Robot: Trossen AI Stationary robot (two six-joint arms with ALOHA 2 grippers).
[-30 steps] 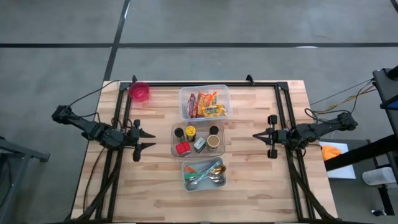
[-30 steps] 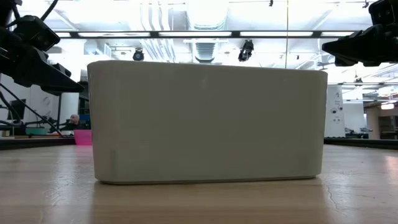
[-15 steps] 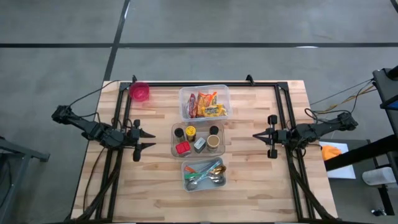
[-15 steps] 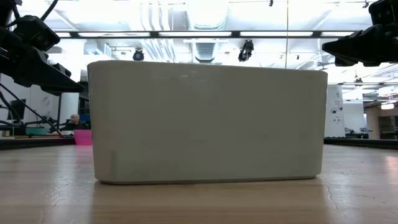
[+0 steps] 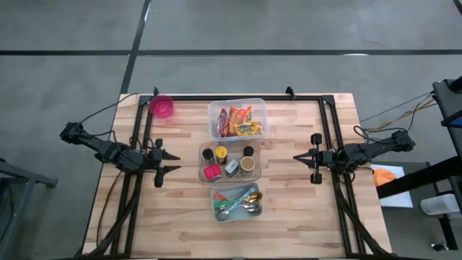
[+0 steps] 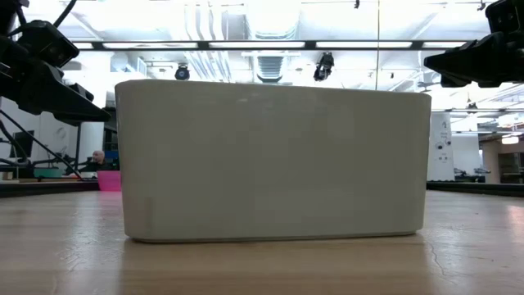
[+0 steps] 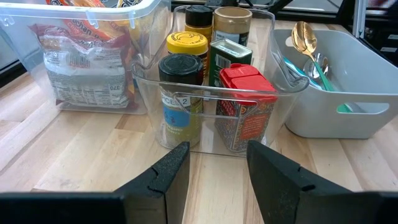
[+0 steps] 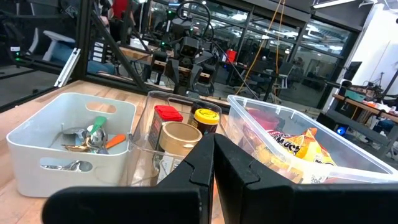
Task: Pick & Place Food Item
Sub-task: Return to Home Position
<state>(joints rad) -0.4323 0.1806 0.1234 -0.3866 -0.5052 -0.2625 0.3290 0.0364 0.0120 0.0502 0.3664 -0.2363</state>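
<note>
A clear bin point(image 5: 237, 119) of snack packets point(image 7: 84, 59) stands at the table's far middle. In front of it a clear bin point(image 5: 229, 162) holds spice jars point(image 7: 180, 93). Nearest the front edge a grey tub point(image 5: 236, 203) holds cutlery. My left gripper point(image 5: 173, 162) hovers open at the table's left, its fingers pointing at the jar bin, empty. My right gripper point(image 5: 296, 157) hovers shut at the table's right, pointing toward the bins, holding nothing.
A pink cup point(image 5: 162, 107) stands at the far left corner. A black frame point(image 5: 238, 97) runs along the table's far and side edges. Bare wood lies between each gripper and the bins. In the low view the grey tub's wall point(image 6: 274, 160) blocks the middle.
</note>
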